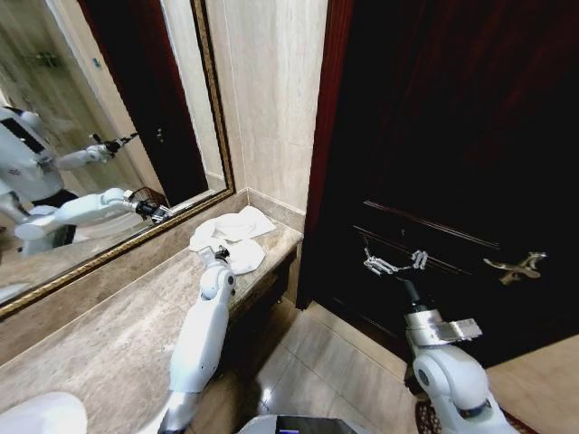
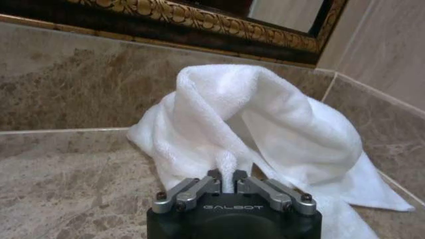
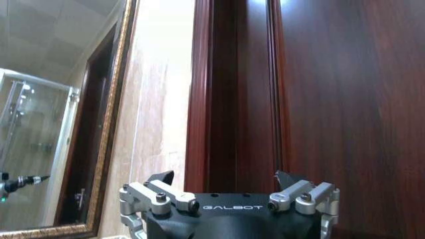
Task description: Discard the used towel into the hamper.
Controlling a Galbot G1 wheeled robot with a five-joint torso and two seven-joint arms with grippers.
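A dark wooden door fills the right side of the head view, and a gold-framed mirror hangs on the wall at the left. Under the mirror runs the marble desk, which ends at the tiled wall beside the door.

The towel is white and lies crumpled at the far end of the desk, close to the corner where the mirror frame meets the wall. In the left wrist view it stands up in a soft hump on the marble.

The left pincer is at the near edge of the towel. In the left wrist view its fingers are closed almost fully, and a small fold of white cloth is pinched between them. The right pincer hangs in the air in front of the door, well apart from the desk, with its fingers spread wide and nothing in them.

The step in hand seems to be the grasp of the towel, so the task is at an early part. The hamper cannot be located in these pictures. The next move probably calls for a lift that takes the whole cloth free of the desk; because only a thin fold is gripped, the towel could slip out.
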